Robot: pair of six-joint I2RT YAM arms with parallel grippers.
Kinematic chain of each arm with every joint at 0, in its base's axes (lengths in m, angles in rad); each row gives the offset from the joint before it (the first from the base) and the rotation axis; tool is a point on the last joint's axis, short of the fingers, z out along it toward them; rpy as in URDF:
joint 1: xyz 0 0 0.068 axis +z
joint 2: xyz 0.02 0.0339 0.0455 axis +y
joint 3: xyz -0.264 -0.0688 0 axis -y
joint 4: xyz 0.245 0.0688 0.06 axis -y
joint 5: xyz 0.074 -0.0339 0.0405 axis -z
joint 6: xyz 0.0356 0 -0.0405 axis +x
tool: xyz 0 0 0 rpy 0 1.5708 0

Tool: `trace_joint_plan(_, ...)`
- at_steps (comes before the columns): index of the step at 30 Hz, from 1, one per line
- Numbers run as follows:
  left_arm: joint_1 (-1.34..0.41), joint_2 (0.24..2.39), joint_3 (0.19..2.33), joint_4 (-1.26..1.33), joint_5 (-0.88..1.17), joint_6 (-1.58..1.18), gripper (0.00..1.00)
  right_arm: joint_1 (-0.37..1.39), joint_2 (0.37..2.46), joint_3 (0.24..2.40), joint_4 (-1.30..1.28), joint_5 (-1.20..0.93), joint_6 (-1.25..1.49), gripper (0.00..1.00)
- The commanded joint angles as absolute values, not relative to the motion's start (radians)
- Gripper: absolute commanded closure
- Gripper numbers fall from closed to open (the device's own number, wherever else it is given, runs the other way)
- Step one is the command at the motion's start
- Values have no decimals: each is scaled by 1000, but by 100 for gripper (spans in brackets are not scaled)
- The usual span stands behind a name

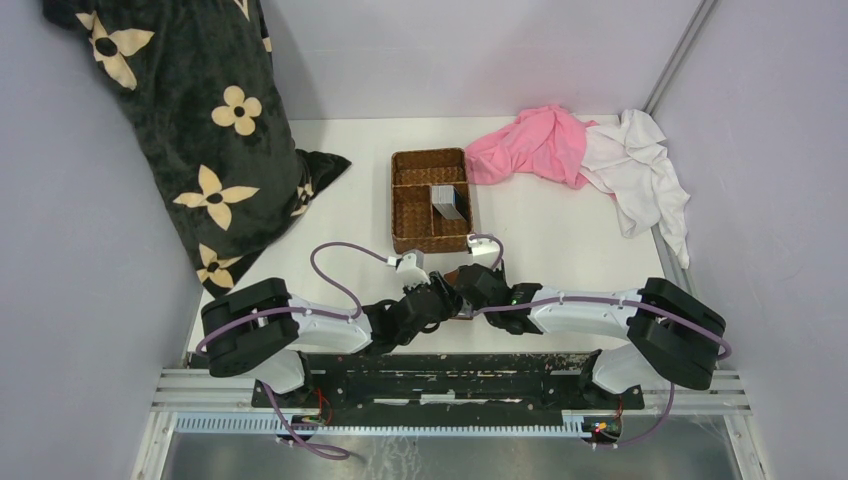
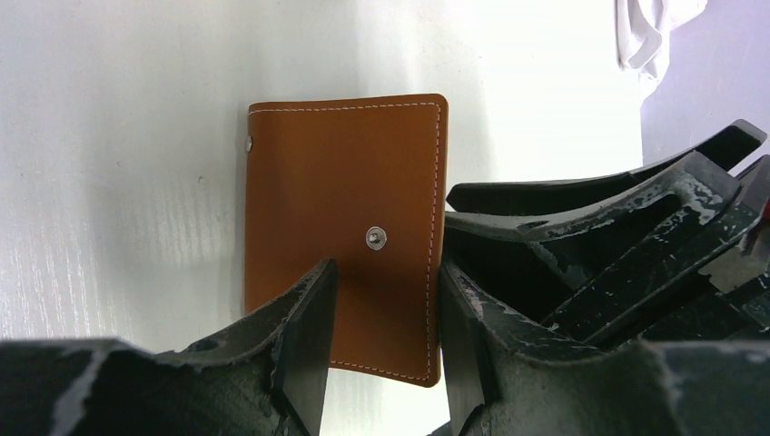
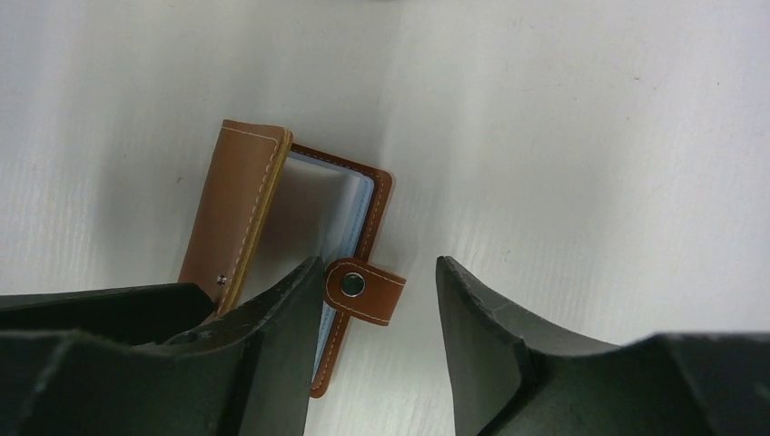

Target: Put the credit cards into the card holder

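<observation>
Card holder [image 3: 238,207] gapes — tab [image 3: 365,289] between right gripper [image 3: 377,271] jaws, perhaps touching one.

The left gripper [image 1: 438,292] and right gripper [image 1: 472,284] crowded the holder [image 2: 345,236] at lower centre, hemming each other in. The basket [image 1: 396,205] stood close above them. Bare bench [image 1: 560,240] lay open to the right. A pillow [image 1: 200,130] filled the upper left and cloths [image 1: 580,150] the upper right.

Brown leather card holder [image 3: 241,204] lies half open by the tabletop's [image 1: 560,240] near edge, about mid-width, snap tab undone, and the grey credit cards [image 1: 450,203] are stacked in the basket's [image 1: 430,155] right-hand compartment.
</observation>
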State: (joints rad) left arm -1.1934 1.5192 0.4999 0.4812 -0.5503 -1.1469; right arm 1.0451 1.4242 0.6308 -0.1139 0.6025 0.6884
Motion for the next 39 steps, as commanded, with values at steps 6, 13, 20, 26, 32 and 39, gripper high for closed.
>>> trace_joint_plan(6, -1198, 1521, 507, 520, -553, -1133, 48, 1075, 1408, 699, -183, 651, 722, 52)
trace_joint_plan(13, -1201, 1542, 516, 527, -547, -1139, 48, 1094, 1398, 735, -247, 698, 721, 52)
trace_joint_plan(20, -1201, 1569, 534, 546, -518, -1129, 48, 1095, 1400, 733, -308, 743, 748, 53)
trace_joint_plan(26, -1202, 1564, 525, 561, -514, -1137, 49, 1096, 1332, 678, -225, 680, 726, 54)
trace_joint_plan(32, -1203, 1494, 491, 554, -539, -1139, 49, 1106, 1284, 642, -167, 600, 717, 46)
trace_joint_plan(39, -1202, 1478, 450, 580, -532, -1157, 49, 1114, 1391, 674, -140, 569, 734, 44)
